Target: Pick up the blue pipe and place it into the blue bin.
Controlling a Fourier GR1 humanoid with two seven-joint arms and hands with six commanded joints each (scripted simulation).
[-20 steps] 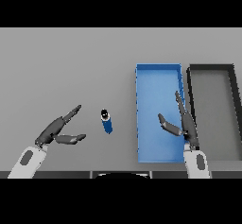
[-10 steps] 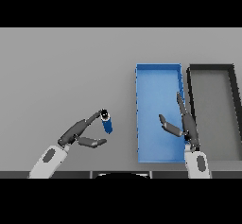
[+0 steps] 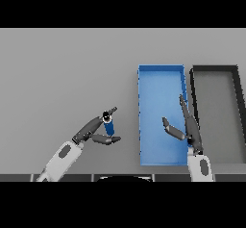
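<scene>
Pipe (image 3: 109, 125) between your left hand's (image 3: 93, 132) uncurled fingers and thumb: clench squarely before lifting toward bin (image 3: 160, 160); right hand (image 3: 188, 128) relaxed.

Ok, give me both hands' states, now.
Left hand: open, fingers and thumb either side of the pipe, not closed on it.
Right hand: open, holding nothing, over the blue bin.

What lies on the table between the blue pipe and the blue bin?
Nothing: in the head view, only bare grey table separates the blue pipe, at the left hand, from the blue bin.
</scene>
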